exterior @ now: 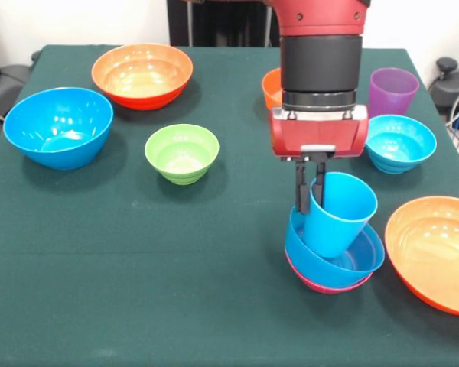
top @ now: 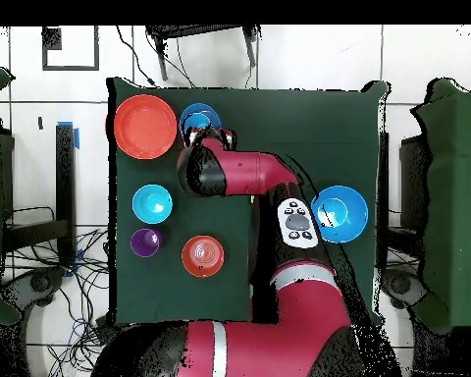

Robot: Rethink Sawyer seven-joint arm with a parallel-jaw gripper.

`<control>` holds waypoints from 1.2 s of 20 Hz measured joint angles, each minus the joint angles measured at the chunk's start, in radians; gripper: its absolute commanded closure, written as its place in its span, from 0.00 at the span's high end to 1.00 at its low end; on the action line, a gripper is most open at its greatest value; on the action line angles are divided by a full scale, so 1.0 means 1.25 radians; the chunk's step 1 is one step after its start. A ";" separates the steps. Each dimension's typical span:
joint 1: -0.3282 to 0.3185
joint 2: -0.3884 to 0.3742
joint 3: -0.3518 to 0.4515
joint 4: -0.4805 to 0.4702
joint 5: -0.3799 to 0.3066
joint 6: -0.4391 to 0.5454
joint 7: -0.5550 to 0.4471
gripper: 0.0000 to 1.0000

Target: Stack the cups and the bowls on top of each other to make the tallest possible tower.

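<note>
- Gripper [exterior: 311, 203] hung over the tower [exterior: 333, 252], its two dark fingers [exterior: 301, 191] pinching the rim of the light blue cup [exterior: 338, 213], one finger outside the wall and one inside.
- Light blue cup sat tilted inside a blue bowl [exterior: 344, 264], which rested in a pink bowl [exterior: 321, 283] whose rim alone showed beneath it.
- That stack stood toward the table's [exterior: 138, 306] near right part in the front view, just beside a large orange bowl [exterior: 436, 248] at the right edge.
- Purple cup [exterior: 392, 91] stood upright near the far right corner, with a cyan bowl [exterior: 400, 142] just in front of it.
- Another orange bowl [exterior: 271, 86] showed only partly behind the arm [exterior: 321, 53].
- Wide orange bowl [exterior: 142, 73] sat near the far edge, a big blue bowl [exterior: 58, 125] near the left edge, and a small green bowl [exterior: 182, 152] to the right of both, closer to the middle.
- No writing or brand marks could be read on any of the cups, bowls or arm.
- From overhead the arm covered the green bowl and much of the stack; a round button pad [top: 298, 222] showed on the arm.
</note>
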 measured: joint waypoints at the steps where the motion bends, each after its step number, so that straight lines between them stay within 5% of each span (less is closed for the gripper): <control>1: -0.003 0.004 0.001 -0.002 0.000 0.000 0.000 0.00; 24: -0.048 0.042 0.040 -0.050 0.000 0.000 0.000 0.00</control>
